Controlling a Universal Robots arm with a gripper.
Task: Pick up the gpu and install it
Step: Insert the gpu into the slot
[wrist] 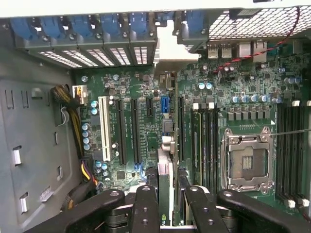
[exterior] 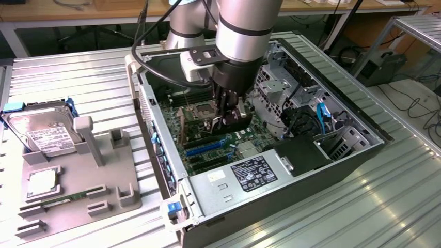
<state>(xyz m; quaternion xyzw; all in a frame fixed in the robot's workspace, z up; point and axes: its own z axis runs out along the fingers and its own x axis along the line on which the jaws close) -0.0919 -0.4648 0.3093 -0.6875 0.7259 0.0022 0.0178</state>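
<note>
A ribbed metal bench point(exterior: 90, 82) carries an open computer case point(exterior: 358, 155) lying on its side. Beside it, toward the exterior view's left, a grey parts holder point(exterior: 110, 186) rests flat on the bench, with a silver hard drive point(exterior: 38, 132) standing in it.

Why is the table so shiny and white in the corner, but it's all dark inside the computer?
Exterior view: lamp light glares in white streaks off the ribbed metal table, while the computer case is dim inside, under the arm, where the pincer holds the gpu. Wrist view: a bright patch by the rear slots washes out white.
</note>
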